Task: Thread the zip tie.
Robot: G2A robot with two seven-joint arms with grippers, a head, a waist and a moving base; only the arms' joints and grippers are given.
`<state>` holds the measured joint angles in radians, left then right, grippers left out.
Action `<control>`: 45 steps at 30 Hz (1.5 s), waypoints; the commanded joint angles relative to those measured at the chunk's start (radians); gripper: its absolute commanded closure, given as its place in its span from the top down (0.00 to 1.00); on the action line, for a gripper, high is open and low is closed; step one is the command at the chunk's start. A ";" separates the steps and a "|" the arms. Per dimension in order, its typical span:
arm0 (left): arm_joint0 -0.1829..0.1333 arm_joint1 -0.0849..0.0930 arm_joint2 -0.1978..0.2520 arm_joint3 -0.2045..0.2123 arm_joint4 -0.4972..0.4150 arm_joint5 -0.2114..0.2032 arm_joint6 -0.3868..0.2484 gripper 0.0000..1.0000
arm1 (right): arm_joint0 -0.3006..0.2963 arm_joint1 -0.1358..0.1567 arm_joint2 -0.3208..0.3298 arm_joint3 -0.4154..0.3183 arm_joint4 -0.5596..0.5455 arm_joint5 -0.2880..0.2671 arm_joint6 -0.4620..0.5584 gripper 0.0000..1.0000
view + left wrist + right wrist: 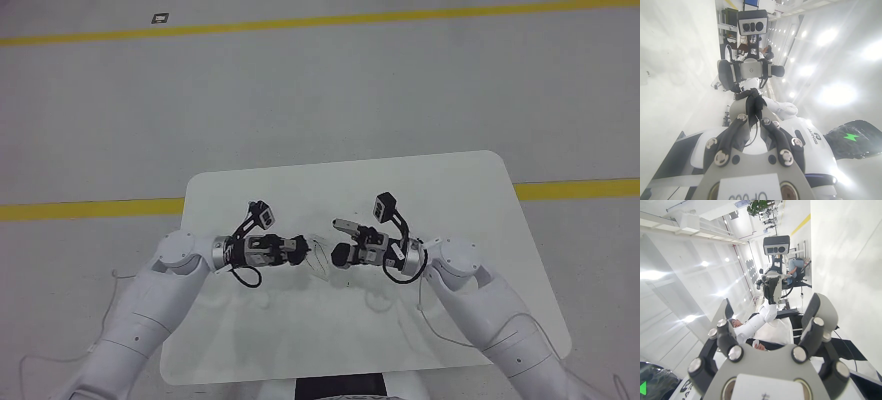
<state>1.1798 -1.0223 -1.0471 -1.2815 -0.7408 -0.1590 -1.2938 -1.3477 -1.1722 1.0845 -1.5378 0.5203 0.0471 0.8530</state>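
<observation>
Grey floor (pixel 300 90) crossed by yellow lines (pixel 300 22) surrounds the white, round-cornered counter (pixel 450 180) that takes up the lower middle of my top view. Both arms come in from the lower corners and meet just below the frame's centre, over the counter.

My left hand (pixel 298 250) points toward the right of the frame and is clenched, its dark fingers pressed together. From the right wrist camera I see it end-on as one narrow wedge. My right hand (pixel 340 242) faces it from the other side, released, with its fingers (pixel 815 313) spread wide apart.

The thin, pale, translucent plastic zip tie (pixel 318 255) shows as a faint curved loop in the gap between the two hands, at the centre of the top view. It starts right at the tips of the left hand, which is not holding it. From there it bows toward the lower part of the frame and ends near the right hand's lower finger. I cannot tell whether the tie touches the right hand, nor where its head and tail are.
</observation>
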 commanded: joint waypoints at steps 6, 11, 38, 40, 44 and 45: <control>0.000 0.001 -0.002 -0.001 0.004 -0.006 0.002 0.00 | -0.001 0.000 0.000 0.000 0.000 -0.001 -0.003 1.00; 0.008 0.000 -0.009 0.002 0.008 -0.038 0.056 0.00 | -0.001 0.000 0.000 0.000 0.000 -0.001 -0.003 1.00; 0.068 -0.027 -0.315 -0.068 -0.065 -0.181 0.017 0.00 | -0.001 0.000 0.000 0.000 0.000 -0.001 -0.003 1.00; 0.070 -0.029 -0.338 -0.090 -0.027 -0.181 0.040 0.00 | -0.001 0.000 0.000 0.000 0.000 -0.001 -0.003 1.00; 0.081 -0.049 -0.382 -0.129 -0.010 -0.181 0.046 0.00 | -0.001 0.000 0.000 0.000 0.000 -0.001 -0.003 1.00; 0.081 -0.055 -0.394 -0.135 0.008 -0.181 0.046 0.00 | -0.001 0.000 0.000 0.000 0.000 -0.001 -0.003 1.00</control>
<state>1.2605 -1.0709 -1.4278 -1.4104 -0.7544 -0.3401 -1.2465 -1.3487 -1.1724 1.0845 -1.5382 0.5205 0.0461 0.8500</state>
